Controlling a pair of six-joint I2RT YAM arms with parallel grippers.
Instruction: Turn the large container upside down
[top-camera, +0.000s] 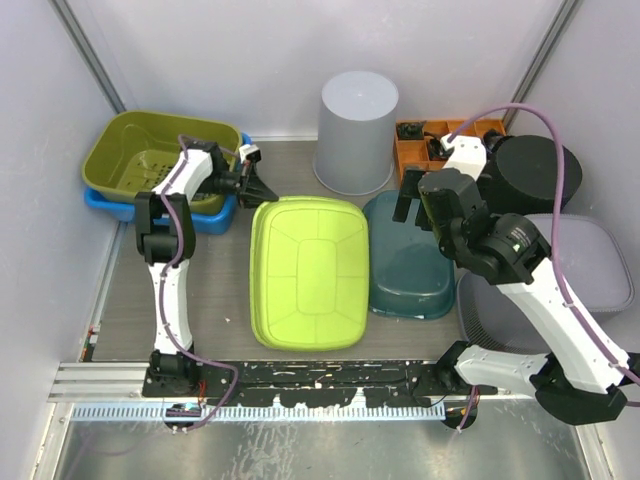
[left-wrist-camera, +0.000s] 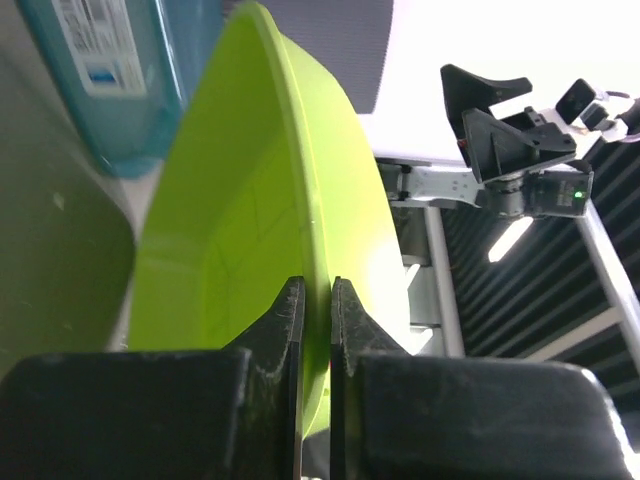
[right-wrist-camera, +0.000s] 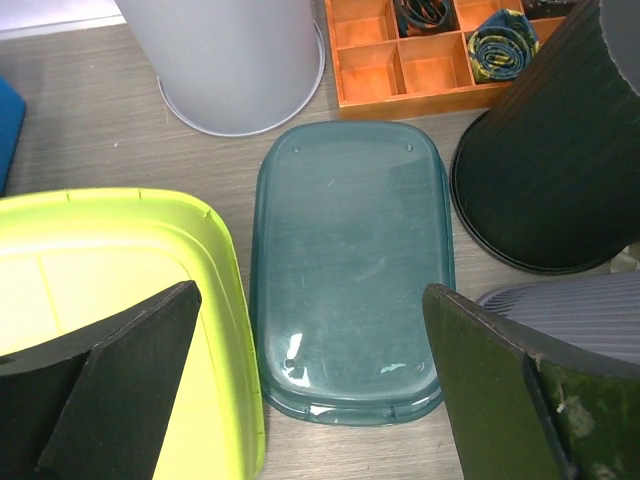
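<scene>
Left hand is clamped on the rim of the big lime-green plastic tub, which is held up off the tabletop right in front of its fingers. Right hand is spread wide, gripping nothing, with a teal plastic tub below it.

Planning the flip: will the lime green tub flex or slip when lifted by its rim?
Likely light for its size: the lime green tub looks thin-walled. It may flex, since the left gripper pinches only one rim edge. Glossy plastic could slip in that narrow grip.
</scene>
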